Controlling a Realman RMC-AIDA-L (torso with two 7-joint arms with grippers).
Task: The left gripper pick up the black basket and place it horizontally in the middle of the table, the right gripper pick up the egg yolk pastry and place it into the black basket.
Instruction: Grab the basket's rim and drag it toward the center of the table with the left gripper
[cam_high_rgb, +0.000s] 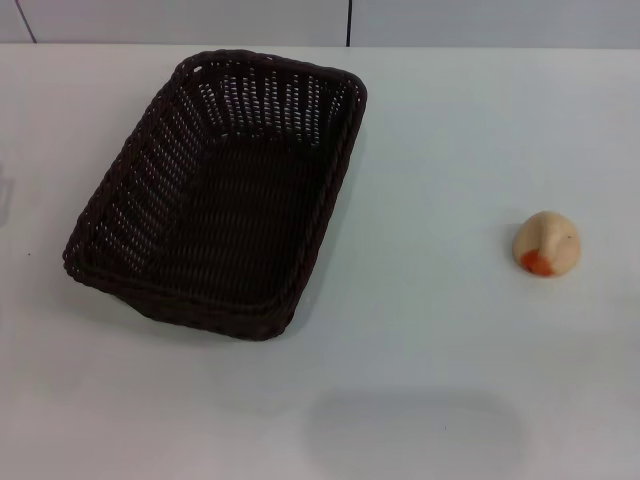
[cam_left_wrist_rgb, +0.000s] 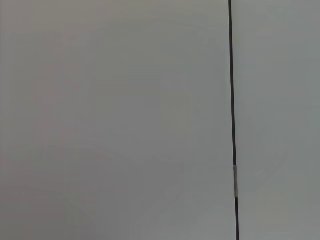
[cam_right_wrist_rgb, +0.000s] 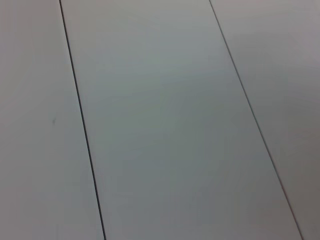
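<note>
In the head view the black basket (cam_high_rgb: 222, 190) stands on the white table (cam_high_rgb: 430, 360) at the left of centre, its long side running slantwise from the near left to the far right. It is empty. The egg yolk pastry (cam_high_rgb: 546, 243), pale beige with an orange-red patch at its near side, lies on the table at the right, well apart from the basket. Neither gripper shows in any view. The left wrist view and the right wrist view show only plain grey panels with thin dark seams.
The table's far edge meets a grey panelled wall (cam_high_rgb: 450, 20) at the back. A faint shadow (cam_high_rgb: 410, 435) lies on the table near the front edge.
</note>
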